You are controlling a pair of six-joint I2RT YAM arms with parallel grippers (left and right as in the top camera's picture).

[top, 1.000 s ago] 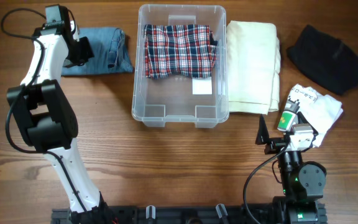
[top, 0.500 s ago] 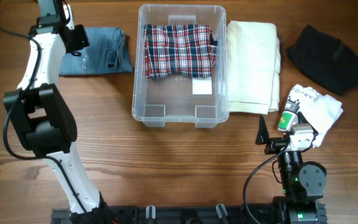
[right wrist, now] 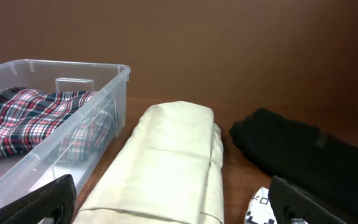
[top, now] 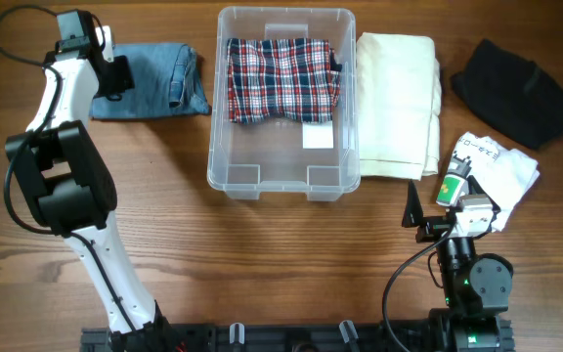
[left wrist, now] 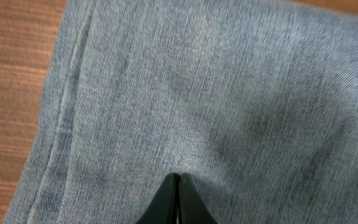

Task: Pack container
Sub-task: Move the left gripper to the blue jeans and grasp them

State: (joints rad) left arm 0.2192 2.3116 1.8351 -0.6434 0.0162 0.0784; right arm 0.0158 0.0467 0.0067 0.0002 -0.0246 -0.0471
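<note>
From above, the container (top: 283, 174) sits at the far middle of the table (top: 262, 254), with a folded plaid cloth (top: 281, 80) in its far half. The left gripper (top: 117, 76) is off to the container's left, over the outer end of a folded denim piece (top: 164, 80); the rest of the denim lies between it and the bin. A cream cloth (top: 399, 98) lies just beside the bin's right wall.

The left wrist view shows the jaws pressed together, tips down on the denim (left wrist: 229, 93), with no fold seen between them.

In the right wrist view, the right gripper (right wrist: 173, 196) is spread wide well above the table. The container (right wrist: 104, 93) is ahead to its left, well apart.
</note>
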